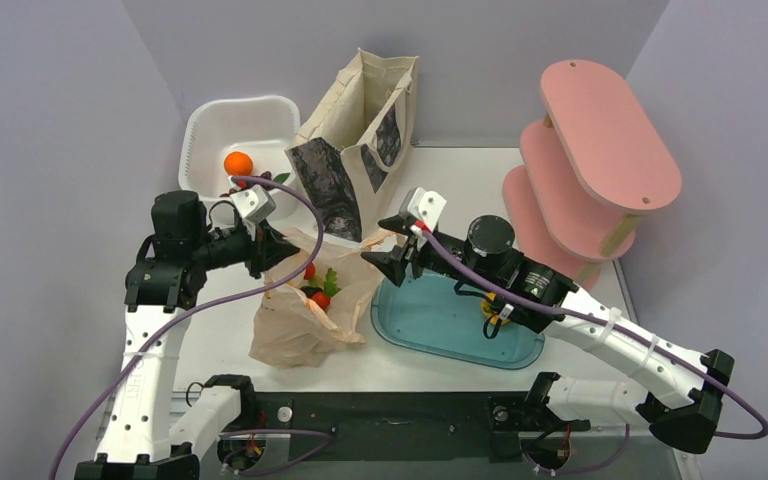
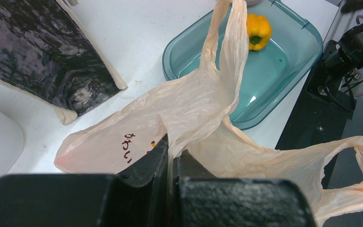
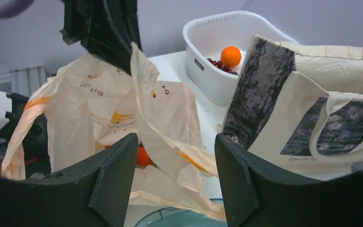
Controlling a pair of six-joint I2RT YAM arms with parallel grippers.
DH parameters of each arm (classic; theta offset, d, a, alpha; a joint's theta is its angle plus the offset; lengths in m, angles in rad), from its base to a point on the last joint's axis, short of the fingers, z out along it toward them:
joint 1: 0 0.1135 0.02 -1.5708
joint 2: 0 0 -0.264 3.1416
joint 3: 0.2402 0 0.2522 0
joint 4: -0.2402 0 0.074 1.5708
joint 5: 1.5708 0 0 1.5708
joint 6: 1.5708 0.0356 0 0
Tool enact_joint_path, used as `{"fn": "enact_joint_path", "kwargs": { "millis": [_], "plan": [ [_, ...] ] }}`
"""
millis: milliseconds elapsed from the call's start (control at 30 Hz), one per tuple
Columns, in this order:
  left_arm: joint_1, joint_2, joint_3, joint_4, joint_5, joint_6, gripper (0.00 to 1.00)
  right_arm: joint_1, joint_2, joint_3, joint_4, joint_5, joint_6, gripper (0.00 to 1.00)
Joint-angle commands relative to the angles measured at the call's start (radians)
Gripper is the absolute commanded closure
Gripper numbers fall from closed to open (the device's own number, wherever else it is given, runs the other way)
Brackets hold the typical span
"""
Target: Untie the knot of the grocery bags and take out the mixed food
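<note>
Plastic bag (image 1: 295, 335) x1, tote (image 1: 342, 112) x1, pepper (image 2: 258, 29) x1.

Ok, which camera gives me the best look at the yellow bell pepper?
Left wrist: the yellow bell pepper sits in plain sight in the teal tray. In the top external view the right arm covers most of it. The right wrist view misses it.

On my feed the translucent peach-orange plastic bag (image 1: 295, 330) carries dark red lettering and orange marks, and the canvas tote (image 1: 355, 120) is cream with dark grey floral panels. I also see a yellow bell pepper (image 2: 258, 30), a teal tray (image 2: 283, 66), an orange fruit (image 1: 238, 163), a white basket (image 1: 205, 125) and a pink 3-tier shelf (image 1: 600, 150).
</note>
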Motion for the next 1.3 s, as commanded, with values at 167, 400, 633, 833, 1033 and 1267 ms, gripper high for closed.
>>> {"fn": "enact_joint_path", "kwargs": {
  "millis": [167, 400, 633, 833, 1033, 1267],
  "plan": [
    [0.006, 0.004, 0.048, 0.101, 0.048, -0.067, 1.00, 0.077, 0.092, -0.017, 0.037, 0.004, -0.177, 0.37],
    [0.005, -0.008, 0.047, 0.071, 0.118, -0.012, 1.00, 0.075, 0.306, 0.065, 0.081, 0.019, -0.306, 0.30],
    [0.007, -0.003, 0.063, 0.018, 0.172, 0.064, 1.00, 0.037, 0.478, 0.154, 0.152, 0.009, -0.307, 0.37],
    [0.018, 0.037, 0.127, 0.089, -0.072, 0.034, 0.71, -0.063, 0.521, 0.276, 0.118, -0.111, 0.041, 1.00],
    [0.036, 0.003, 0.279, 0.174, -0.052, -0.048, 0.55, -0.118, 0.506, 0.276, 0.130, -0.122, 0.395, 1.00],
    [-0.116, 0.009, 0.347, 0.124, -0.035, -0.134, 0.55, -0.147, 0.536, 0.260, 0.137, -0.147, 0.535, 1.00]
  ]
}}
